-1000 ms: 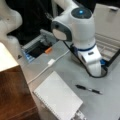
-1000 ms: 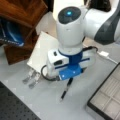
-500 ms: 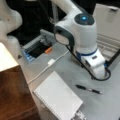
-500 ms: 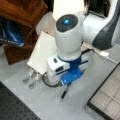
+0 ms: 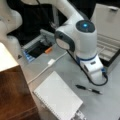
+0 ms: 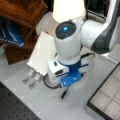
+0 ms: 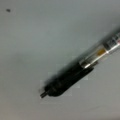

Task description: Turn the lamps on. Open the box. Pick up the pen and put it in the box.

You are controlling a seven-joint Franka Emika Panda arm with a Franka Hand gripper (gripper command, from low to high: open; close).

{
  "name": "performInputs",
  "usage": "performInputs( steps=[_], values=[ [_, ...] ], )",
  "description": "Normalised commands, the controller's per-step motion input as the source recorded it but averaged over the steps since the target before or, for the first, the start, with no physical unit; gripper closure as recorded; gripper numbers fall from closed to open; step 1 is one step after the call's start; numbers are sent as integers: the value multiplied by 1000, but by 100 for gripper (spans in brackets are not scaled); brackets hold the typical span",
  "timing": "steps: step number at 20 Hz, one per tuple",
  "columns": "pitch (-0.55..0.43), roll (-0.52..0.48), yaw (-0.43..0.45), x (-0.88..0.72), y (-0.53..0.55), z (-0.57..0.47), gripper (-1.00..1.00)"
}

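The lamp glows bright cream at a front view's top. The box stands open, its lid upright and the beige compartmented lining showing. The slim black pen with its silvery middle lies flat on the grey table; in a front view only its tip pokes out from under the arm. My gripper hangs low right above the pen, its fingers hidden under the wrist. The wrist view is filled by the pen, lying slantwise, with no fingers in sight.
A white spiral notebook lies left of the pen, also seen beside the arm. A brown wooden cabinet stands at the left. A white cable crosses the table. Small metal pieces lie near the notebook.
The arm has sunk a little lower over the pen. The pen, box and notebook have not moved.
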Motion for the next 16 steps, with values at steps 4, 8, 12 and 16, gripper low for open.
performInputs(
  steps=[4, 8, 12, 16],
  values=[
    [-65, -55, -37, 111, -41, -136, -100],
    [-95, -61, 24, 205, -73, -152, -100],
    [-77, -70, 60, 245, -107, -121, -100],
    [-44, -80, 89, 262, -91, -75, -100]
  ],
)
